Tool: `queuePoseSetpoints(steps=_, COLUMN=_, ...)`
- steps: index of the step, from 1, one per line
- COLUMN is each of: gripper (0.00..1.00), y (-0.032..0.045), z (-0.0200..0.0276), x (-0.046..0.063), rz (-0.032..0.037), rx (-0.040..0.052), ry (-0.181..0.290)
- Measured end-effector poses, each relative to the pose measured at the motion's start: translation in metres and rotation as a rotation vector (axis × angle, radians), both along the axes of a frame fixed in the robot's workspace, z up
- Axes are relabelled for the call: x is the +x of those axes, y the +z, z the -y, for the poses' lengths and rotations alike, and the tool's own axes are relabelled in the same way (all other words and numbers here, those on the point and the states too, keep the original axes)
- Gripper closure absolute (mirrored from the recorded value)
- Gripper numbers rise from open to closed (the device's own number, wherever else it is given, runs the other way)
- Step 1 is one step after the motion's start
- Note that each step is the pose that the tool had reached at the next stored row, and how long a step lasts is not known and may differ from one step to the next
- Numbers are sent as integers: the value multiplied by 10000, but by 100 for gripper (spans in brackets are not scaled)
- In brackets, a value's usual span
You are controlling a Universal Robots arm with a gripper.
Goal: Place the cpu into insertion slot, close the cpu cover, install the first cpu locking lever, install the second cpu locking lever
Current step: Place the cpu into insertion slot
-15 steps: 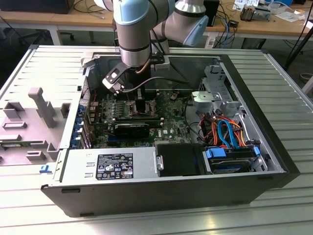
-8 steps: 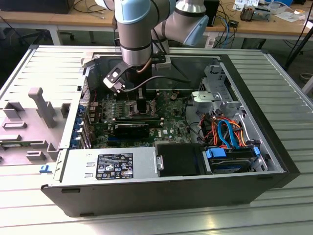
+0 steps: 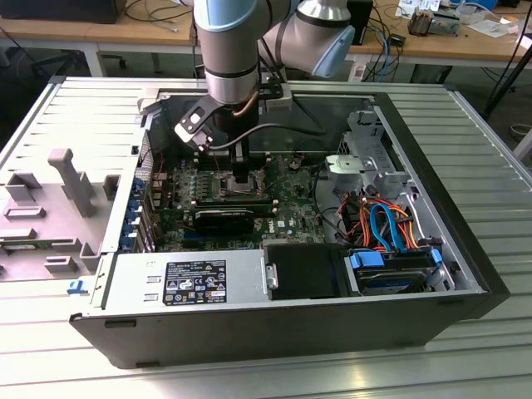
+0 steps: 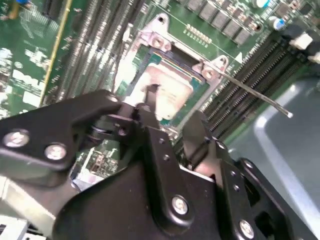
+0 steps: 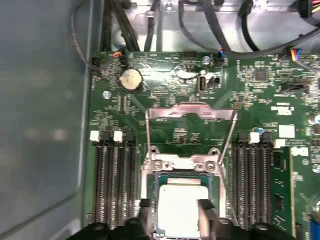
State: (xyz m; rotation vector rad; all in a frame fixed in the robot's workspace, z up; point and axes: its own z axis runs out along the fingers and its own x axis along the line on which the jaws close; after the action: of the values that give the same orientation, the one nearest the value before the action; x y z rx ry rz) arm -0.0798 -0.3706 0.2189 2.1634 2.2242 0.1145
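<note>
My gripper [image 3: 241, 179] reaches down inside the open computer case, over the green motherboard [image 5: 125, 115]. The cpu [image 5: 181, 205], a flat square with a silver-grey top, sits level in the insertion slot [image 5: 186, 164], which has a silver metal rim. My two black fingers [image 5: 206, 212] stand half open just above the cpu [image 4: 172, 95]. The cpu cover [image 5: 190, 111], a thin silver frame, stands swung open beyond the slot. A thin locking lever [image 4: 265, 100] sticks out loose from the slot's corner.
Long black memory slots [image 5: 115, 180] flank the socket on both sides. A black card [image 3: 224, 218], a silver power supply [image 3: 187, 283] and blue-orange cables [image 3: 391, 224] fill the case toward the exterior view's bottom and right. The case wall [image 5: 45, 125] is close.
</note>
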Motion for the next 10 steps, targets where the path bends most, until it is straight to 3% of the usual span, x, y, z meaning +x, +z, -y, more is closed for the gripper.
queuePoseSetpoints(steps=2, gripper=59, y=-1, z=0, x=7, rz=-24, rx=27, ry=-4)
queuePoseSetpoints(steps=6, gripper=83, y=16, z=0, x=16, rz=-44, rx=26, ry=-6)
queuePoseSetpoints(steps=10, gripper=89, y=39, z=-1, x=22, rz=-48, rx=27, ry=-2)
